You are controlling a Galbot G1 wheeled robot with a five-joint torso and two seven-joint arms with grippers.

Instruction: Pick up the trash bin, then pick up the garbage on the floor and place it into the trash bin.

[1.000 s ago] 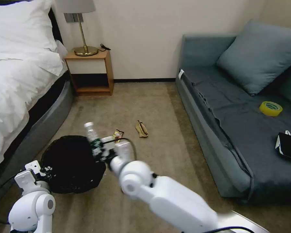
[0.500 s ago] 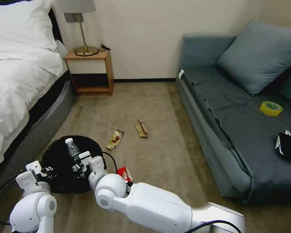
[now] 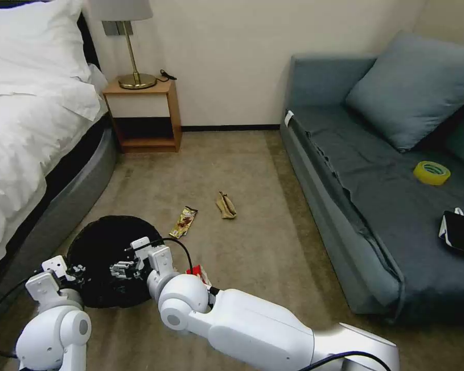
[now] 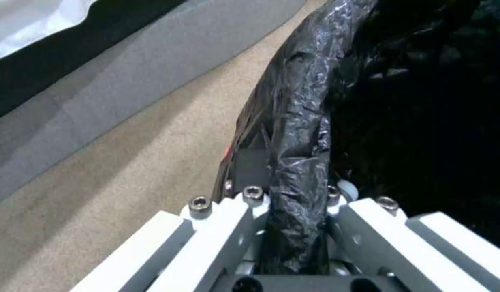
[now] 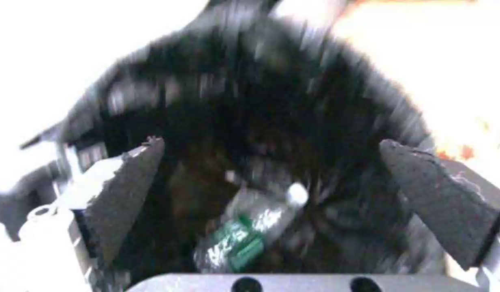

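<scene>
A white bed [image 3: 26,118] lines the left side of the room and a blue-grey sofa [image 3: 376,180] the right, with tan carpet [image 3: 252,165] between them and a wooden nightstand [image 3: 144,113] against the far wall. On the sofa seat lie a yellow tape roll [image 3: 431,172] and a black handheld device [image 3: 460,232].

The trash bin [image 3: 95,247], lined with a crinkled black bag, sits low by the bed's foot. The left gripper [image 4: 293,202] clamps the bin's left rim — its fingers [image 4: 228,219] press the bag-covered edge between them. The right gripper [image 3: 126,263] hangs over the bin's mouth, its dark pads [image 5: 126,194] spread wide with nothing between them. Down inside the bin lies the clear bottle [image 5: 250,231] with its green label.

Three pieces of litter are on the carpet: the red snack packet [image 3: 198,273], just beside the bin and partly hidden behind the right arm; the brown-gold candy wrapper [image 3: 184,221], a little beyond the bin; and the crumpled tan scrap [image 3: 226,205] — near the wrapper, toward the sofa.
</scene>
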